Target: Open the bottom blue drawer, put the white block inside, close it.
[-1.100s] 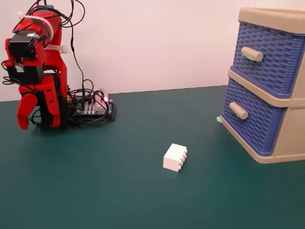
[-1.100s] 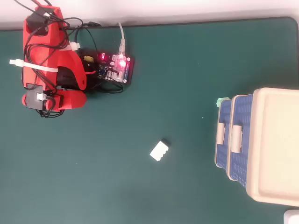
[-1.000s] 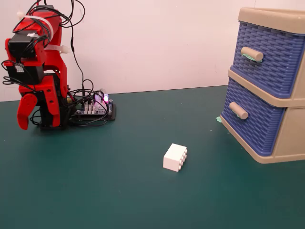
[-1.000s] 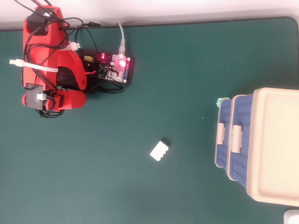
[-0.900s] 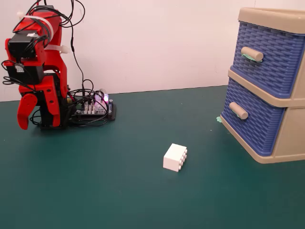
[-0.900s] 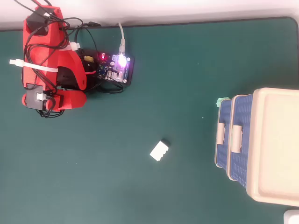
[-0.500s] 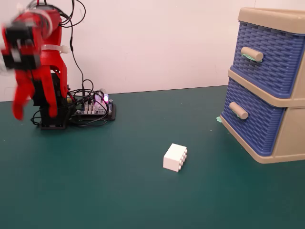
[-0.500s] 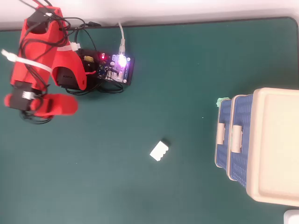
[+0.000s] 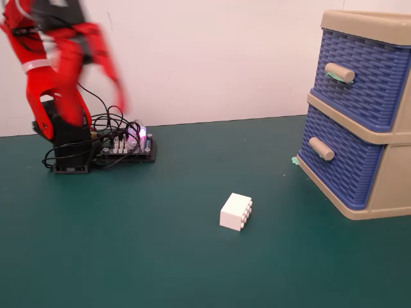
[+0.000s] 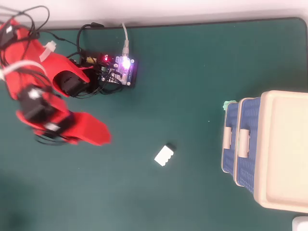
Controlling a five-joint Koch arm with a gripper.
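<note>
The white block (image 9: 236,212) lies on the green mat with its studs facing sideways; the overhead view (image 10: 164,155) shows it too. The bottom blue drawer (image 9: 347,162) is shut in the beige cabinet (image 9: 385,138) at the right, its plain beige handle (image 9: 321,149) pointing left. From above, the drawer front (image 10: 230,144) sits at the cabinet's left side. My red gripper (image 9: 117,86) hangs in the air at the far left, blurred, well away from block and drawer. The overhead view puts it (image 10: 98,134) left of the block. Its jaws stand part open.
The upper blue drawer (image 9: 363,74) has a handle with a green bit. A controller board (image 9: 125,146) with lit LEDs and loose wires sits beside the arm's base (image 9: 67,151). A small green scrap (image 9: 295,160) lies at the cabinet's foot. A white wall is behind.
</note>
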